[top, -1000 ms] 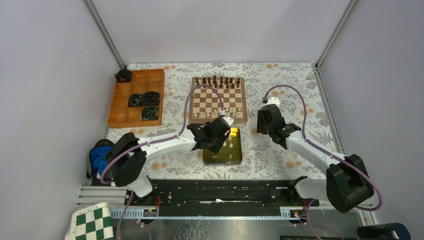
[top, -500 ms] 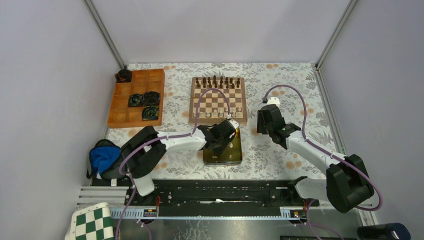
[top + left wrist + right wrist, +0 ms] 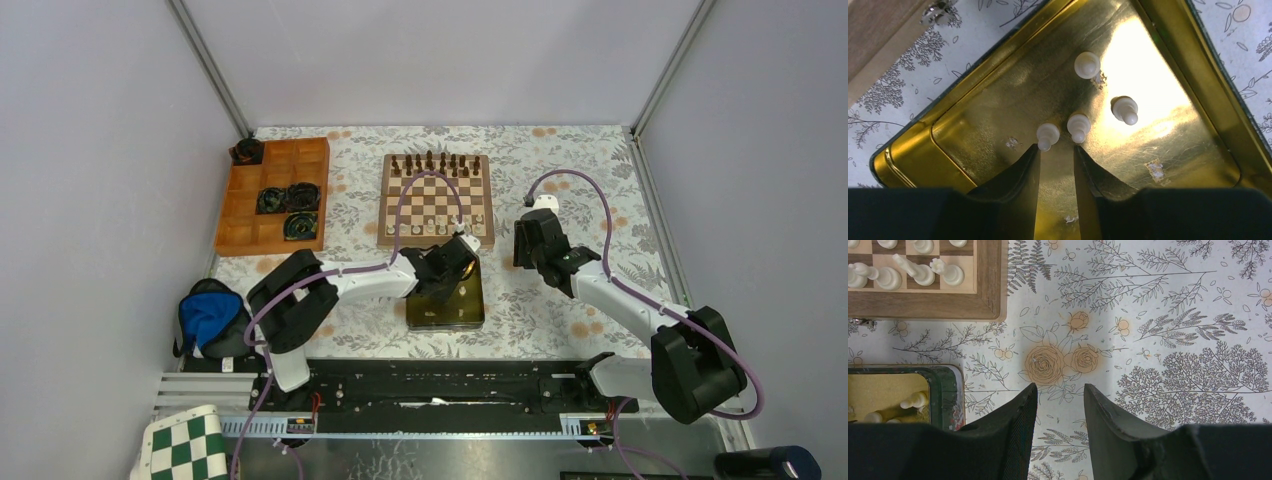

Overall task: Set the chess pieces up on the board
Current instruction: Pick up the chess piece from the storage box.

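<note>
Several cream-white chess pieces lie in an open gold tin [image 3: 998,107]. My left gripper [image 3: 1056,148] hangs open just over the tin floor with nothing between its fingers. One pawn [image 3: 1048,135] touches the left fingertip and a second pawn [image 3: 1078,126] lies just beyond the right fingertip. From above, the left gripper [image 3: 450,278] is over the tin [image 3: 455,312], in front of the board [image 3: 436,243]. More white pieces [image 3: 918,271] stand on the board's near rows [image 3: 923,305]. My right gripper [image 3: 1059,387] is open and empty above the floral cloth, right of the board.
Dark brown pieces [image 3: 435,163] line the board's far rows. An orange compartment tray [image 3: 240,235] sits at the back left. A blue object [image 3: 207,312] lies near the left arm's base. A green-and-white checkered mat [image 3: 185,447] sits at the bottom left. The tin's corner [image 3: 945,395] is left of the right gripper.
My left arm has brought its gripper down over the tin, jaws narrowing slightly. The right arm has not moved.
</note>
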`<state>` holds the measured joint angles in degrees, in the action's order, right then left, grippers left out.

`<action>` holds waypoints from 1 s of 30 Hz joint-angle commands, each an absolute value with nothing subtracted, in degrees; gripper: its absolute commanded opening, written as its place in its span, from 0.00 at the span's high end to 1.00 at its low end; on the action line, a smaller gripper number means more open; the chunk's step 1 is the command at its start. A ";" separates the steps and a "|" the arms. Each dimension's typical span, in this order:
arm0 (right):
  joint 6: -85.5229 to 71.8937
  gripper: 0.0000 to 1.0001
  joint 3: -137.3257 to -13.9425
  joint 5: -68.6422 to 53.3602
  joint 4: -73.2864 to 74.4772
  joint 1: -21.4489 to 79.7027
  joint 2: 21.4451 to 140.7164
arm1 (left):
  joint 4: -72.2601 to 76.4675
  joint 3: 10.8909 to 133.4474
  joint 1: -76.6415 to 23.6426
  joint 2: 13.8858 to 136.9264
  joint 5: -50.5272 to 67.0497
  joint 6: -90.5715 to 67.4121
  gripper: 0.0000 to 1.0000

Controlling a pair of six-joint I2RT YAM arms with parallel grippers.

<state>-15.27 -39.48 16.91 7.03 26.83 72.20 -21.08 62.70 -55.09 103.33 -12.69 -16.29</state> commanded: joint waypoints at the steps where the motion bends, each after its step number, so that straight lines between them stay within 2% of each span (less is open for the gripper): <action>1: -14.59 0.54 -40.43 17.61 5.98 26.36 72.12 | -21.08 64.99 -55.09 103.46 -14.95 -16.31 0.63; 13: -14.42 0.54 -40.30 17.48 5.97 26.32 71.59 | -20.96 65.15 -54.13 103.26 -17.87 -16.51 0.63; 30: -14.59 0.54 -41.06 17.83 6.70 26.27 71.81 | -18.98 65.20 -51.78 103.47 -14.30 -16.02 0.63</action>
<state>-15.18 -39.48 16.91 7.05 26.79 72.20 -21.37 63.81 -52.31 103.42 -15.25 -16.32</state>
